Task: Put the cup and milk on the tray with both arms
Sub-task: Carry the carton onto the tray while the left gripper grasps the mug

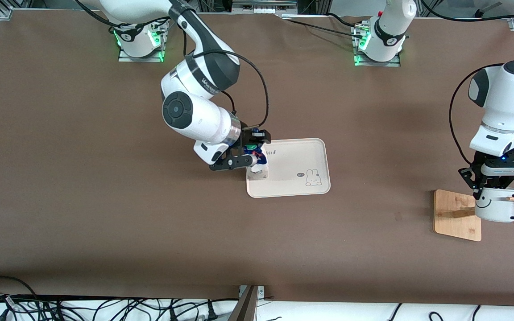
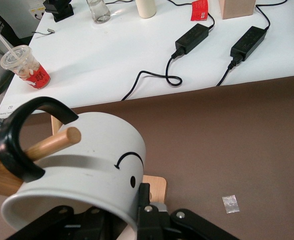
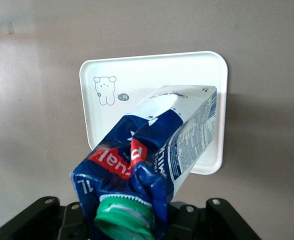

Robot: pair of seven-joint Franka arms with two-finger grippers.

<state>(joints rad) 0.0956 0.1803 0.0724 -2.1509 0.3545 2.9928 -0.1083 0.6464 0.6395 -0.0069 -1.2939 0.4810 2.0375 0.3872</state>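
Cream tray (image 1: 301, 167): right gripper (image 1: 251, 157) clamps milk (image 1: 257, 162) over edge, lower next; left gripper (image 1: 492, 187) grips cup (image 1: 498, 207) on wooden rack (image 1: 453, 216), lift off next.

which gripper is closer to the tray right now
Right. The right gripper holds the milk over the tray; the left gripper grips the cup at the wooden rack.

The cup (image 2: 82, 165) looks like glossy glazed ceramic, hung on a smooth wooden peg (image 2: 52, 144). The milk (image 3: 157, 160) carton is crumpled printed card. The tray (image 1: 299, 167) is smooth matt cream; the table (image 1: 105, 200) is dull brown.
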